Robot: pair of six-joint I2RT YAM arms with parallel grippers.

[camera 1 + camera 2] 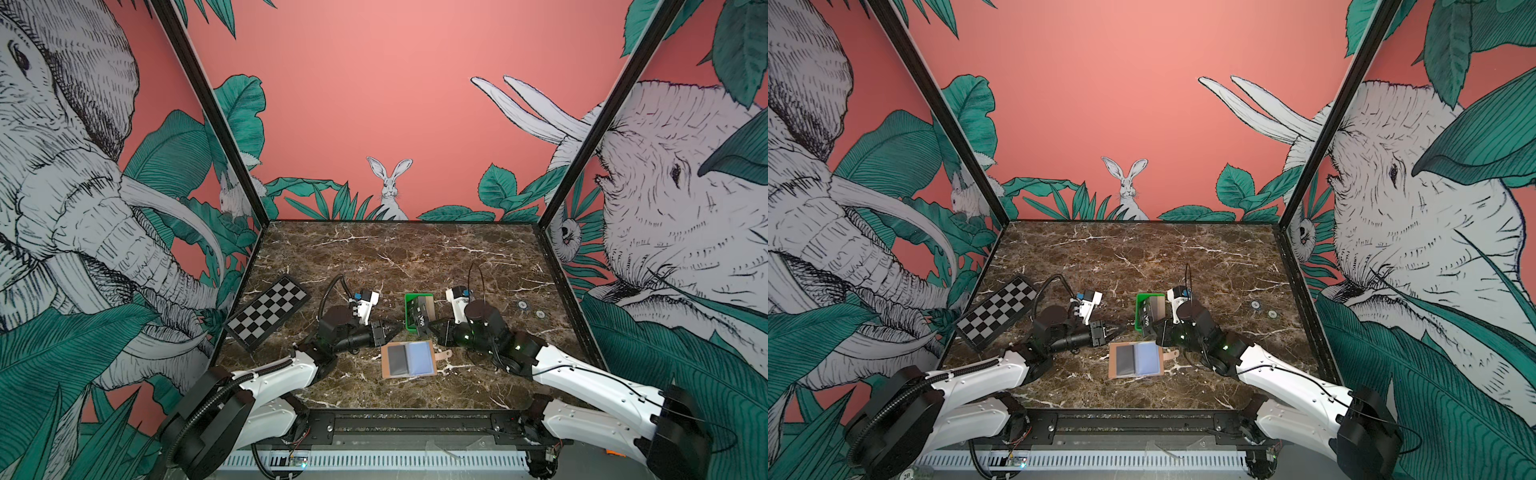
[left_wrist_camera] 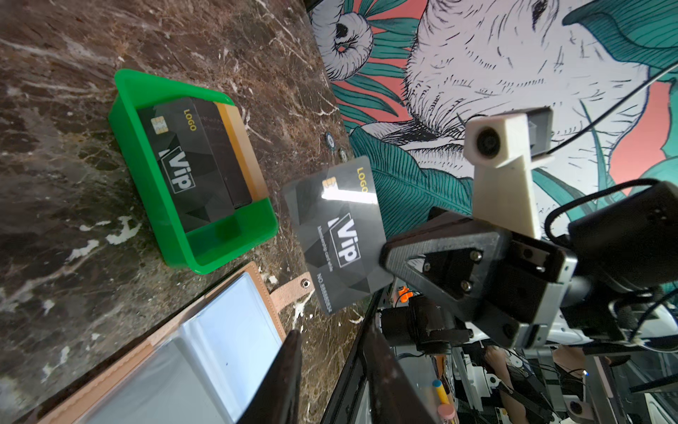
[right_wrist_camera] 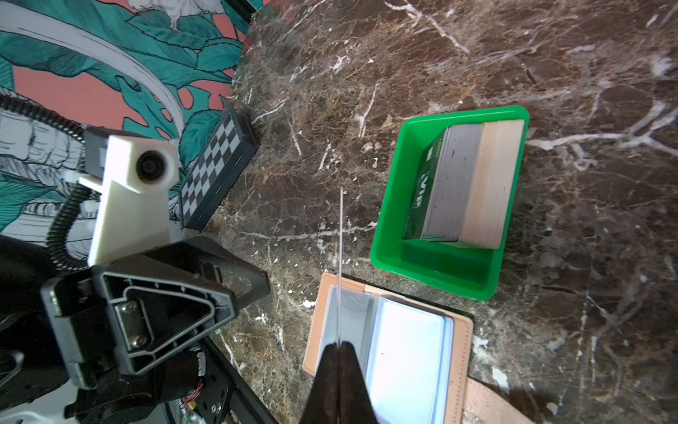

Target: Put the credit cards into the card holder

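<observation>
Black VIP card [image 2: 339, 238] | on edge, long axis front-to-back | right end effector [image 3: 339, 348] pinches

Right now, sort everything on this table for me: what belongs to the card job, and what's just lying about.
Belongs to the job:
- card holder, lying open
- its grey and light blue pockets, empty
- VIP card, pinched in the right gripper
- card stack in the green tray

Just lying about:
- checkerboard
- two small round discs

Both arms low and forward, tips pointing at each other. Empty left claw [image 1: 395, 328] sits part open; right claw [image 3: 339, 347] pinches black VIP card [image 2: 339, 235].
</observation>
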